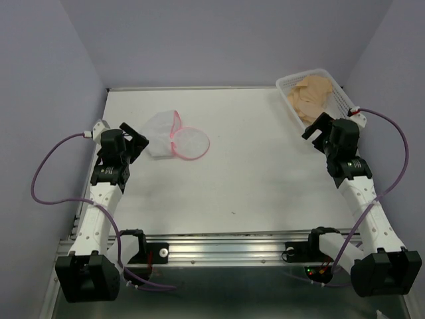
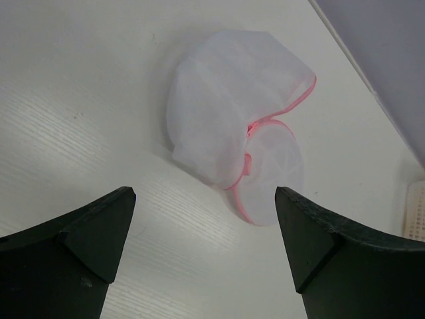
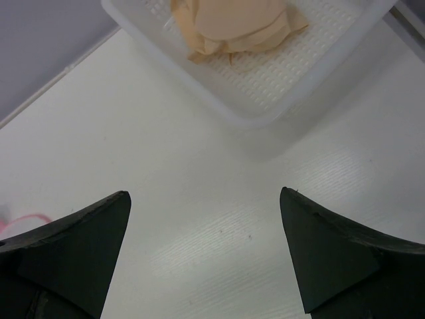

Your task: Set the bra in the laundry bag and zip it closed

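The peach-beige bra [image 1: 311, 97] [image 3: 234, 25] lies bunched in a white slotted basket [image 1: 340, 93] [image 3: 292, 80] at the table's back right. The white mesh laundry bag [image 1: 163, 133] [image 2: 226, 126] lies on the table at the back left, its pink zipper rim unzipped and the round lid [image 1: 191, 142] [image 2: 269, 176] flopped open to the right. My left gripper [image 1: 133, 137] [image 2: 204, 196] hovers open just left of the bag, nothing between its fingers. My right gripper [image 1: 317, 126] [image 3: 204, 198] is open and empty over bare table, just in front of the basket.
Lilac walls close in the table on the left, back and right. A metal rail [image 1: 226, 247] with the arm bases runs along the near edge. Purple cables [image 1: 46, 166] loop beside each arm.
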